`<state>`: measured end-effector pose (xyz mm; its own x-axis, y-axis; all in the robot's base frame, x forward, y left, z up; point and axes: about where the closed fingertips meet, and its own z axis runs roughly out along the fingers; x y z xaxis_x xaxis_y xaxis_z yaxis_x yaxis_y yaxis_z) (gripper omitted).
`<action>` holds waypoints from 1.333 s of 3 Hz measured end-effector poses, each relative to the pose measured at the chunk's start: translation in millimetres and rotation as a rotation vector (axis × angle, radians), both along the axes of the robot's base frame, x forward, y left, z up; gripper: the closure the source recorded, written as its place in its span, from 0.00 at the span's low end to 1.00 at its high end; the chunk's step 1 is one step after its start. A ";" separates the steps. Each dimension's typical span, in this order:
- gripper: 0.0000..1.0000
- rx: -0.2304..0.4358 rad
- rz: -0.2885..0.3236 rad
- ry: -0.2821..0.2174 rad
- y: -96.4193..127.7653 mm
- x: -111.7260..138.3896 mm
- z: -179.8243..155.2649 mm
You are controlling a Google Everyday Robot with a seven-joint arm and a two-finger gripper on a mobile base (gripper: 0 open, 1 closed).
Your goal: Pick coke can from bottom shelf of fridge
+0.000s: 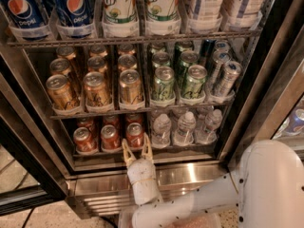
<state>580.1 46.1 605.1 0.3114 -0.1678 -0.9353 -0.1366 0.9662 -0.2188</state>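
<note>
The fridge (156, 172) stands open with dark wire racks. On the bottom shelf (118, 152) three red coke cans show in front: left (84, 139), middle (109, 137) and right (135, 134), with more red cans behind them. My gripper (137, 146) reaches up from below, its two pale fingers open and pointing at the shelf's front edge. The fingertips flank the lower part of the right coke can. It holds nothing.
Small clear water bottles (185, 128) fill the right half of the bottom shelf. Gold cans (96, 90) and green cans (163, 83) sit on the rack above, Pepsi and 7UP cans higher still. A steel sill and the ribbed grille (102, 204) lie below. My white arm (266, 184) is at lower right.
</note>
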 end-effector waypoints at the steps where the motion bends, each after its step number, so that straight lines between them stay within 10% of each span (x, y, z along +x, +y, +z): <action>1: 0.46 0.008 -0.014 -0.006 -3.0 5.4 -0.2; 4: 0.42 0.043 0.011 0.052 0.8 21.9 -3.8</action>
